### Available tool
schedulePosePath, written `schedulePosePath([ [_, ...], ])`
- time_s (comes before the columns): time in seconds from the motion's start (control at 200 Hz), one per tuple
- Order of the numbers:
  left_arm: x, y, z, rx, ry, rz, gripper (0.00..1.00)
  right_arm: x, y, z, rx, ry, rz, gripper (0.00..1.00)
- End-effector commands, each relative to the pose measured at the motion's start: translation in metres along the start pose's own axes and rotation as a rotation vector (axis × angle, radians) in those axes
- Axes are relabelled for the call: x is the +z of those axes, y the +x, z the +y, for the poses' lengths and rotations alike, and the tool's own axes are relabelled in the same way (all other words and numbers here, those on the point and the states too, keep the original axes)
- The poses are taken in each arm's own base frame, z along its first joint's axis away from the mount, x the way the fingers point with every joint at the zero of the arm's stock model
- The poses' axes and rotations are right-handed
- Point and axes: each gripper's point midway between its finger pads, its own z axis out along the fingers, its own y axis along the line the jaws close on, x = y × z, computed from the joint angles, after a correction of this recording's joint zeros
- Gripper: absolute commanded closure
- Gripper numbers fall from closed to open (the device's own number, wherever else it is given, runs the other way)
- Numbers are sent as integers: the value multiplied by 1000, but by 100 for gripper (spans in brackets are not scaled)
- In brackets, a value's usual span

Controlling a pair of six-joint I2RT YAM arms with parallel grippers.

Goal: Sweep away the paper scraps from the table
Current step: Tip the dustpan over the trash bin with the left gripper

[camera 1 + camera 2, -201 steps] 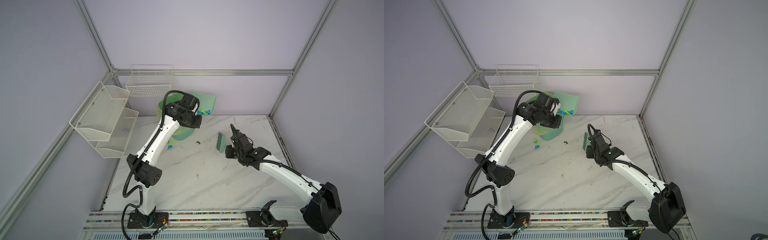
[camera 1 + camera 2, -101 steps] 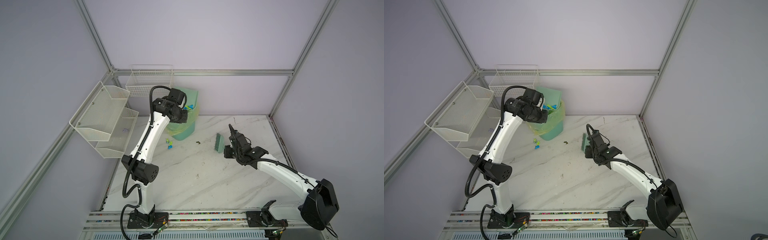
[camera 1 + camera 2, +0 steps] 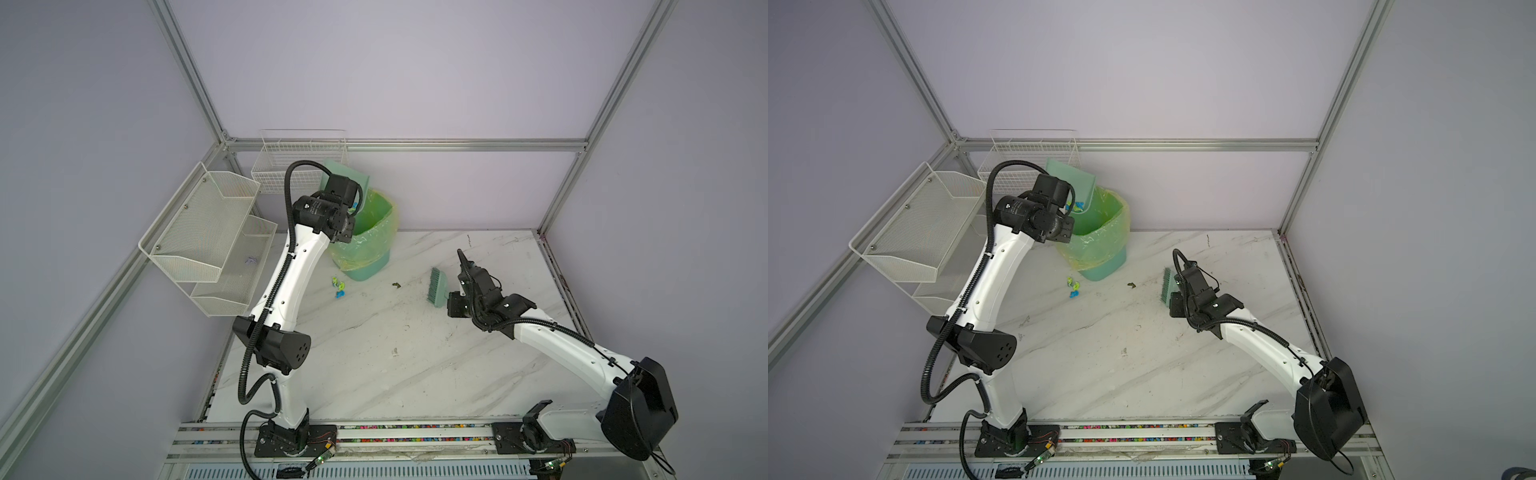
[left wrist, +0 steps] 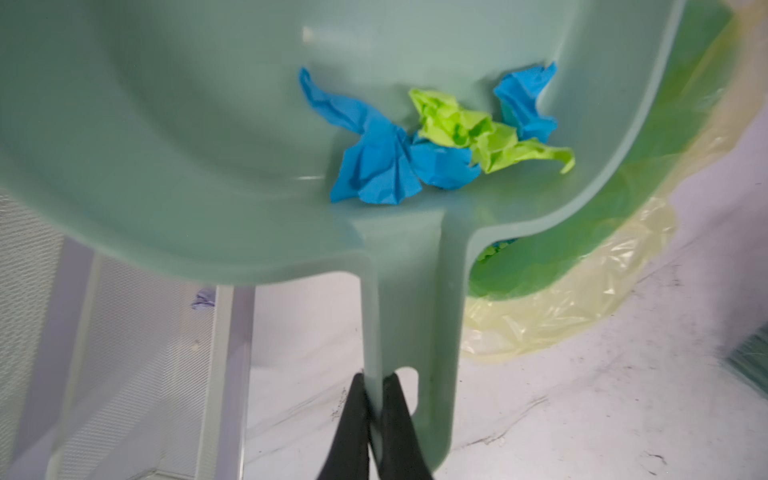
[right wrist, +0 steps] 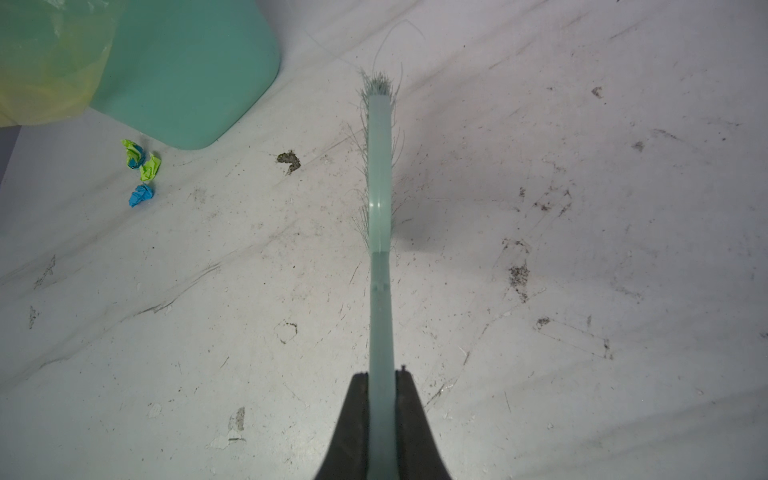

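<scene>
My left gripper [image 4: 374, 376] is shut on the handle of a pale green dustpan [image 4: 208, 124], held tilted high over the bin's rim [image 3: 345, 176]. Several blue and lime-green paper scraps [image 4: 436, 141] lie bunched in the pan near its handle. Three more paper scraps [image 3: 338, 284] [image 5: 141, 166] lie on the white marble table [image 3: 395, 374] just left of the bin's foot. My right gripper [image 5: 381, 376] is shut on the handle of a green brush [image 5: 380, 166], which hangs low over the table at mid right [image 3: 437, 289].
A green bin [image 3: 370, 249] with a yellow-green liner stands at the table's back left. A dark speck [image 3: 396, 284] lies between bin and brush. White mesh shelves [image 3: 199, 232] and a wire basket [image 3: 299, 162] hang on the left and back walls.
The left arm has swung the dustpan up and to the left, tipping it steeper above the bin. The right arm has held the brush almost still.
</scene>
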Motion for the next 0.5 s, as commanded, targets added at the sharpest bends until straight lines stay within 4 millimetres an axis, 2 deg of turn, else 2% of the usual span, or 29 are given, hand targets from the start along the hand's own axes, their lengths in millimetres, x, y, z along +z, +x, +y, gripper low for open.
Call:
schedulePosePath([
  [0.0, -2, 1, 27, 55, -160, -18, 100, -3, -9, 3, -6, -14, -34, 100],
  [0.13, 5, 8, 35, 90, -244, 1, 100, -4, -10, 4, -10, -19, -38, 100],
  [0.185, 5, 9, 44, 85, -310, 0, 100, -5, -11, 4, -12, -24, -43, 100],
  [0.37, 7, 3, 59, 156, -501, -3, 100, -5, -14, 8, -19, -40, -52, 100],
  [0.495, 2, -6, 63, 254, -719, -14, 100, 1, -11, 10, -21, -52, -49, 100],
])
